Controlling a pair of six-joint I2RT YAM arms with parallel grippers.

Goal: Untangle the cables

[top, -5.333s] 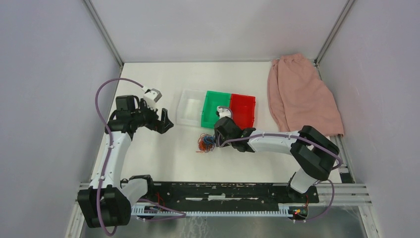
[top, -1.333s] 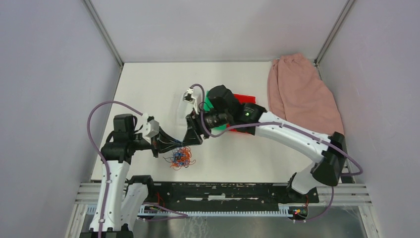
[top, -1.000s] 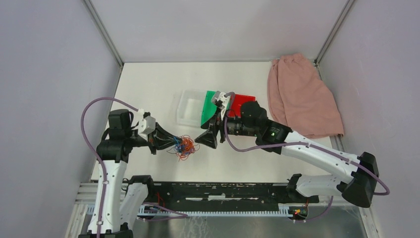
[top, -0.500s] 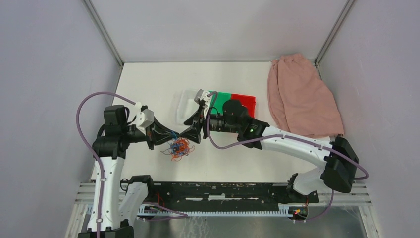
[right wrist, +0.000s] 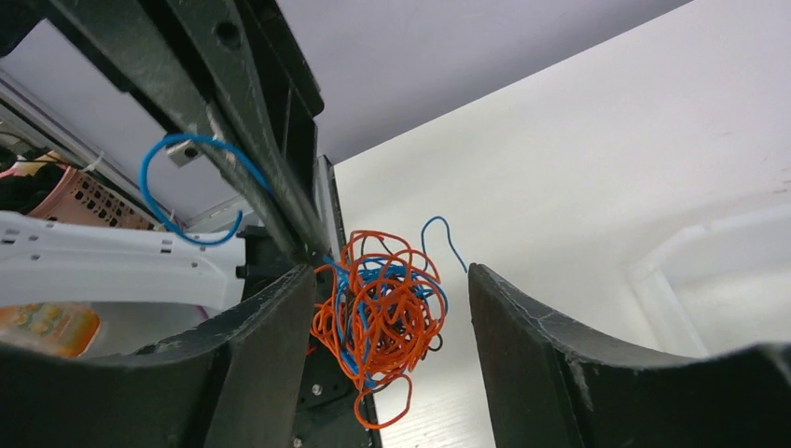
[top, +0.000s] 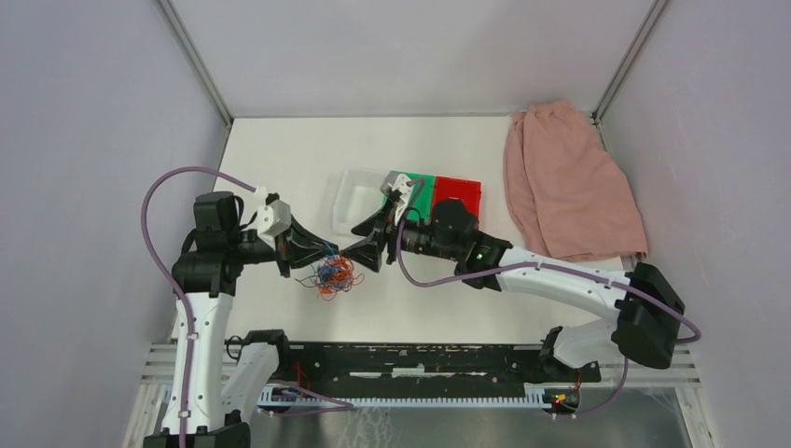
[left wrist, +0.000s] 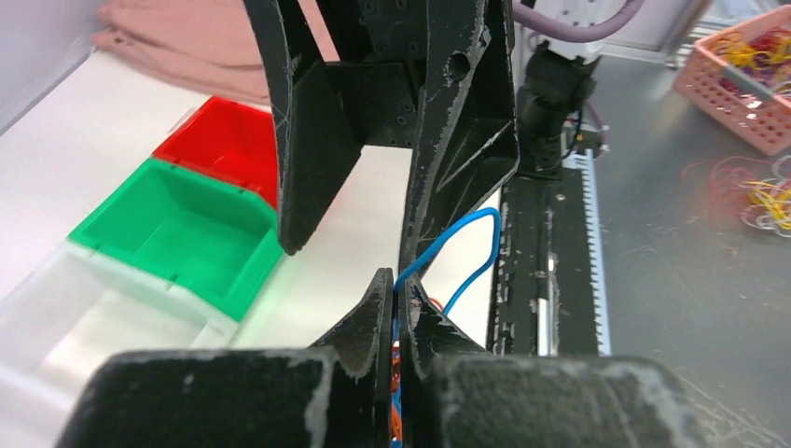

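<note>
My left hand (left wrist: pixel 396 291) pinches a blue strand, holding the cables (top: pixel 334 274) dangling above the surface (top: pixel 280 159) so loops hang free; right hand (top: pixel 360 244) gapes wide around the clump, likely to pick one.

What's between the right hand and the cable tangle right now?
Nothing. The right wrist view shows the right hand open, facing the cables with no object in front of them; the left hand pinches them from the opposite side.

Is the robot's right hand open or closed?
Open. The right hand has its two fingers standing wide apart, with the tangled cables showing in the gap between them.
</note>
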